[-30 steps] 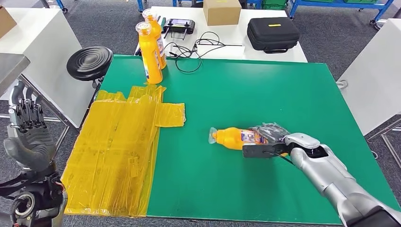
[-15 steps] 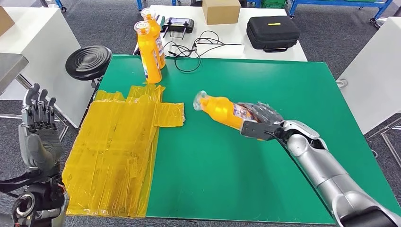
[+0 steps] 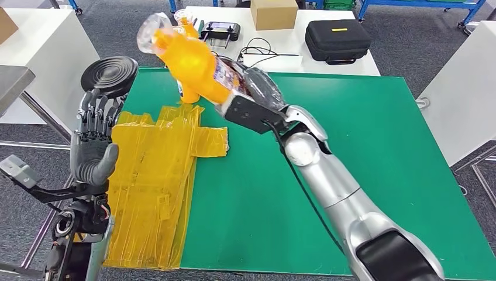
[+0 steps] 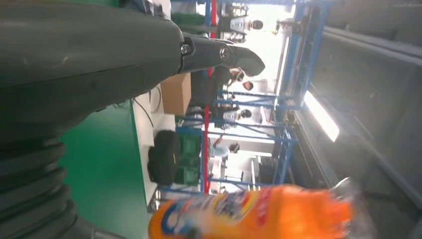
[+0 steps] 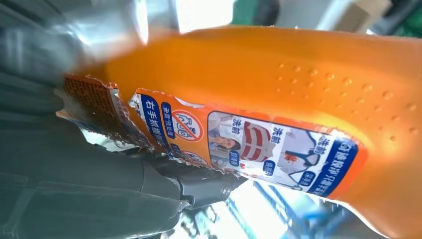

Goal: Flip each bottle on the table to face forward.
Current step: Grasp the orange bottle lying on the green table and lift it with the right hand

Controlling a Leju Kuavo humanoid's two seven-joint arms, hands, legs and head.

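Note:
My right hand [image 3: 252, 93] grips an orange bottle [image 3: 190, 61] by its lower body and holds it high over the back left of the green table [image 3: 351, 134], cap end tilted up and to the left. The right wrist view shows the bottle's [image 5: 298, 114] printed label close up. The same bottle [image 4: 254, 216] appears blurred in the left wrist view. Two more orange bottles [image 3: 187, 26] stand upright at the table's back left edge, largely hidden behind the held one. My left hand [image 3: 93, 140] is raised off the table's left side, fingers spread, holding nothing.
Yellow plastic sheets [image 3: 152, 181] cover the table's left part. A black round stool [image 3: 108, 73] stands beside the left edge. On the white table behind lie a black case [image 3: 337, 40], a cardboard box [image 3: 274, 13], cables and a controller [image 3: 219, 30]. The green surface's right half is bare.
My right hand has lifted the bottle off the table and swung it up and to the back left. My left hand has lowered and moved closer to the table.

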